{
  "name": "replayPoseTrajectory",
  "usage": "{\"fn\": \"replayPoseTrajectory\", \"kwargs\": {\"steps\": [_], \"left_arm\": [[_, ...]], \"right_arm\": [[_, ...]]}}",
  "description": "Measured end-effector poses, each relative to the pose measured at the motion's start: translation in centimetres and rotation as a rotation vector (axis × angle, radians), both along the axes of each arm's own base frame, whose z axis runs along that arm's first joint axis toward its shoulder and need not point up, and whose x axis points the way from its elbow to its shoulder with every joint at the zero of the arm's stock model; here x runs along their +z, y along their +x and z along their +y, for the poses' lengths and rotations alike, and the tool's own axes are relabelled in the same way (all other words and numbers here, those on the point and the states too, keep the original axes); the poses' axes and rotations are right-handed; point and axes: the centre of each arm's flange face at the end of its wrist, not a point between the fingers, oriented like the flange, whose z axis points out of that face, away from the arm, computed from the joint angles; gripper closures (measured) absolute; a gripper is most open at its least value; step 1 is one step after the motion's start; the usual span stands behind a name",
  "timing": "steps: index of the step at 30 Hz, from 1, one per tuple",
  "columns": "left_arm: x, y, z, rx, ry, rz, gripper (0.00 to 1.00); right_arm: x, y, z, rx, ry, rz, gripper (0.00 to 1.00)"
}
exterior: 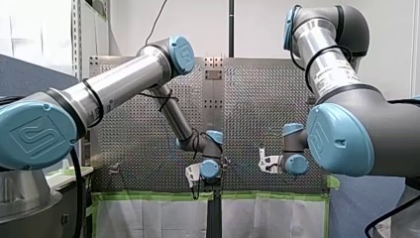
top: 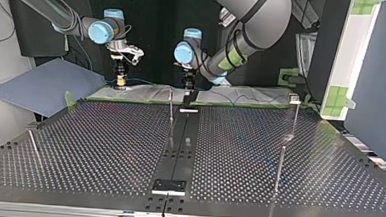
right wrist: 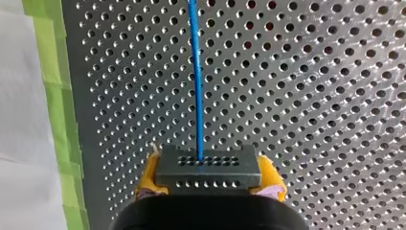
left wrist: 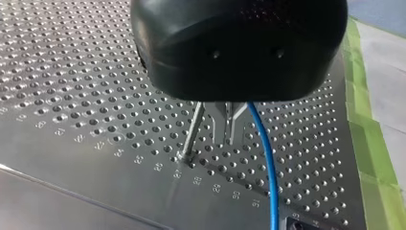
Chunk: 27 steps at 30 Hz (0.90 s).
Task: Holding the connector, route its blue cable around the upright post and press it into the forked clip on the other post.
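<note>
Item 1, my right tool [right wrist: 209, 179]: yellow pads closed on the dark connector [right wrist: 208, 165], held over the perforated worktop [right wrist: 311, 96] near its green tape [right wrist: 55, 96].
Item 2, blue cable [right wrist: 195, 72]: runs straight ahead from the connector.
Item 3, my left tool [left wrist: 227, 125]: just beside a thin upright post [left wrist: 192, 132], with the cable passing alongside. I cannot tell its grip.

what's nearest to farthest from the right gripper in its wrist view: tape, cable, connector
1. connector: held by the right gripper, between its jaws
2. cable: runs ahead out of the connector
3. tape: off to one side, along the table edge
</note>
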Motion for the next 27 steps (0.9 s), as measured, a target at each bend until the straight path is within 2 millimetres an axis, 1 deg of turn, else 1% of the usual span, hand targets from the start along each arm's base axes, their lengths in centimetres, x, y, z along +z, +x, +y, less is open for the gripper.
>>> {"fn": "replayPoseTrajectory", "kwargs": {"steps": [2,6,8,16,27], "left_arm": [[-0.5,0.3,0.0,0.001,0.002,0.010,1.00],[-2.0,0.7,0.5,0.018,0.017,0.028,1.00],[-2.3,1.0,0.4,0.017,0.014,0.027,1.00],[-1.3,3.1,0.4,0.035,-0.002,0.032,1.00],[-0.6,4.7,0.9,0.049,-0.014,0.021,1.00]], "right_arm": [[0.0,-0.1,-0.1,-0.009,0.005,0.003,1.00],[0.0,-0.3,-0.2,-0.022,0.007,0.008,1.00],[0.1,-0.3,-0.3,-0.024,0.007,0.008,1.00],[0.3,-0.4,-0.8,-0.031,0.001,0.001,1.00],[0.7,-1.0,-1.9,-0.052,-0.010,-0.012,1.00]]}}
